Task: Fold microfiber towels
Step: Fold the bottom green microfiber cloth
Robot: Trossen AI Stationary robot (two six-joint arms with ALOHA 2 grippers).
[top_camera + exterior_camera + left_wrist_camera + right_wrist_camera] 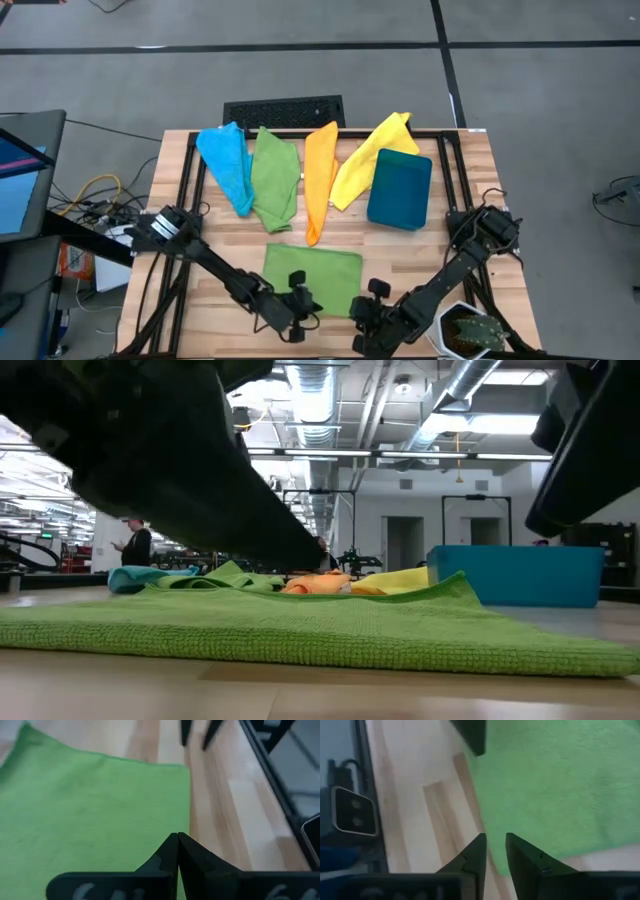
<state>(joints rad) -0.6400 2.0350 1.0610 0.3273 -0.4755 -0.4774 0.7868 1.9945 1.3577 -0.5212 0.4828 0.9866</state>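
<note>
In front of me is a light wooden tabletop (pixel 200 300) made of planks. A green towel (pixel 312 277) lies flat on it near my side. Farther away lie four crumpled towels in one row: a light blue towel (pixel 228 163), a second green towel (pixel 273 182), an orange towel (pixel 319 178) and a yellow towel (pixel 366 158). A dark teal bin (pixel 400 189) stands just beside the yellow one.

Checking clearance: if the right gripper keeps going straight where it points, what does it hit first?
Most likely the flat green towel: the right gripper points at its near edge, jaws slightly apart. The left gripper sits farther along that line. Height above the cloth is unclear.
</note>
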